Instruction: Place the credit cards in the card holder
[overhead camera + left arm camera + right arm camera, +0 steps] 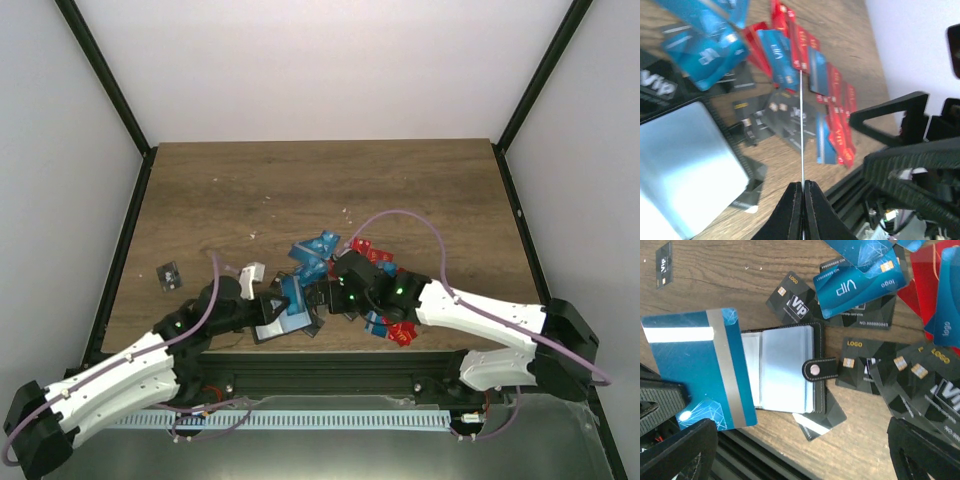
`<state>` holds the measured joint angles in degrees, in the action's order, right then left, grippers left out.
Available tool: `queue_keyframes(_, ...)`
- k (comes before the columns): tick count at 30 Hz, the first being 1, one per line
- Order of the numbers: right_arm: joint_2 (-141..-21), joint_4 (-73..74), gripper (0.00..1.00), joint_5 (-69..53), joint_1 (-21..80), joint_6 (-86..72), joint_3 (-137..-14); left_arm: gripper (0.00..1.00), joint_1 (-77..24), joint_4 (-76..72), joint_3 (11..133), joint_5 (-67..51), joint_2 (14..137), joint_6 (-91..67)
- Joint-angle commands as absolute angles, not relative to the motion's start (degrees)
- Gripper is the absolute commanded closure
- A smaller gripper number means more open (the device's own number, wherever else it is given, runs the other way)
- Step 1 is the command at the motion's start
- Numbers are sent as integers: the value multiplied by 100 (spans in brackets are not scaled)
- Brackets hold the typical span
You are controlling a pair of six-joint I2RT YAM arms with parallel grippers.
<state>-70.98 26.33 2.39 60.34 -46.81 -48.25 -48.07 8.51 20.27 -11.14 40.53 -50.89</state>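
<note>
We see the left arm reaching in from the near left corner, its left gripper (270,306) pinched tight on a blue card (695,370), which stands edge-on between the fingertips in the left wrist view. The right arm comes in from the near right, and the right gripper (345,283) hangs over the pile with its jaws spread wide and nothing between them.

The table (300,180) is dark wood grain, set between white walls and black frame posts.

The card holder (785,365) lies open near the front edge, clear sleeves up and clasp tab (815,370) across them. The held card is above it, overlapping its right side. Loose cards (875,365) in black, blue and red lie scattered to its right, and one black card (170,274) sits well apart on the left.

We can read "Vip" (797,305) on a black card, "VIP" (847,287) on a blue one, and "LOGO" (855,343) on several black ones.
</note>
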Motion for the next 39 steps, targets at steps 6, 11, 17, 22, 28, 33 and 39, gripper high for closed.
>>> queue_keyframes(6,-7829,1290,16,-701,5616,-3440,-4845,96,-4781,2187,1645,-222,3339,-5799)
queue_keyframes(11,-8191,901,22,-957,5599,-3136,-4941,96,-4778,2300,1529,-311,3302,-5871)
queue_keyframes(17,-8531,405,26,-1268,5581,-2817,-4893,96,-4780,2148,1364,-378,3229,-5953)
queue_keyframes(22,-8867,336,32,-1268,5548,-2811,-5004,96,-4770,1919,1277,-445,3427,-5981)
queue_keyframes(28,-9203,368,38,-1215,5407,-2909,-5061,96,-4716,1614,1168,-444,3691,-5957)
queue_keyframes(33,-9383,304,45,-1285,5386,-2906,-5045,96,-4680,1768,1177,-325,3679,-6054)
queue_keyframes(39,-9676,267,50,-1286,5379,-2913,-5101,96,-4655,2116,1195,-195,3302,-6110)
